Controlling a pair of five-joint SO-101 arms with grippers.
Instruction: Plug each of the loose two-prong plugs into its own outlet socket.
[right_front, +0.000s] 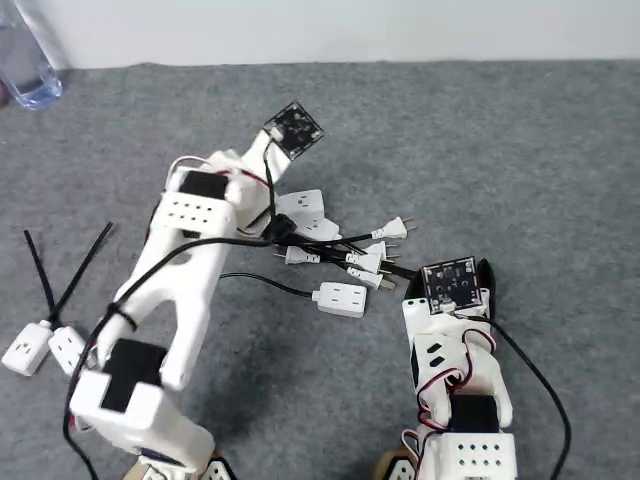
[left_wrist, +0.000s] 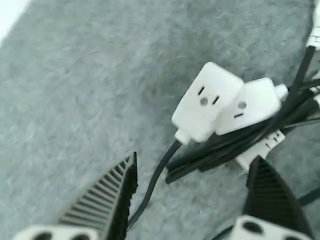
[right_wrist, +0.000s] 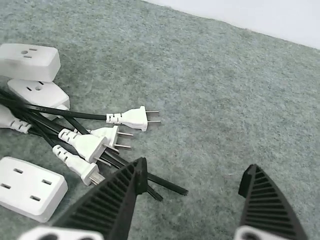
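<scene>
Near the middle of the grey carpet, the loose plugs lie tangled with their black cords, just beside several white sockets. The right gripper hangs to the right of the plugs, jaws spread and empty. The left gripper, likewise released, hangs over two sockets that touch each other. The step looks like a first pick. The outermost plug seems the easiest choice. Pinch its white body behind the prongs so the blades stay clear, lift slowly so crossing cords don't drag neighbours, and have the left arm steady one socket with its slots facing the plug.
</scene>
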